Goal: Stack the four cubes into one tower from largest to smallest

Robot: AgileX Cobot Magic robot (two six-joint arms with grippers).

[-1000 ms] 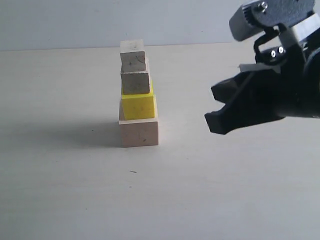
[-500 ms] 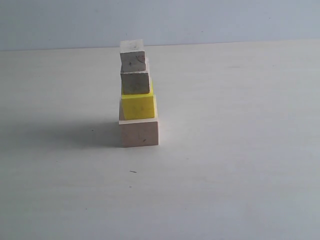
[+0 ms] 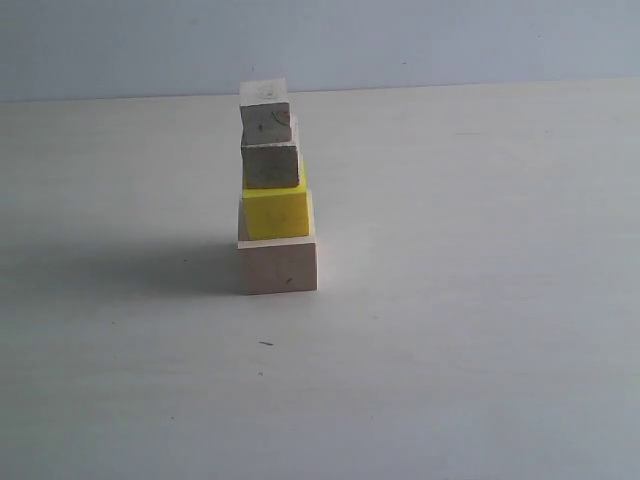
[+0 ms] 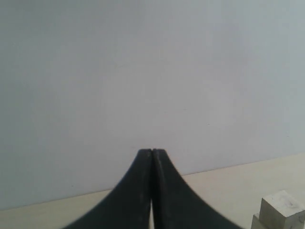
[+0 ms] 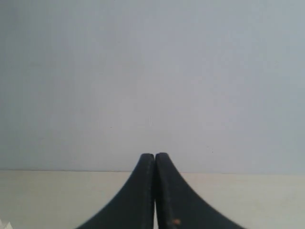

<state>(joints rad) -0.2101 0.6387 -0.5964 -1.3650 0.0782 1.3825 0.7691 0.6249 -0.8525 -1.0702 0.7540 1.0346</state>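
The tower (image 3: 275, 190) stands on the pale table, left of middle in the exterior view. Its base is the large pale wood cube (image 3: 279, 265). On that sits the bright yellow cube (image 3: 277, 212), then a smaller pale wood cube (image 3: 271, 165), then the smallest pale wood cube (image 3: 266, 110) on top. No arm shows in the exterior view. In the left wrist view my left gripper (image 4: 152, 151) is shut and empty, with the top cube (image 4: 282, 210) off to one side at the frame's corner. My right gripper (image 5: 155, 155) is shut and empty too.
The pale table (image 3: 470, 330) spreads around the tower, with a grey-white wall (image 3: 400, 40) behind it. A small dark speck (image 3: 266, 343) lies in front of the base cube.
My right arm, at the right of the exterior view a second ago, has withdrawn out of that view. The tower has not moved.
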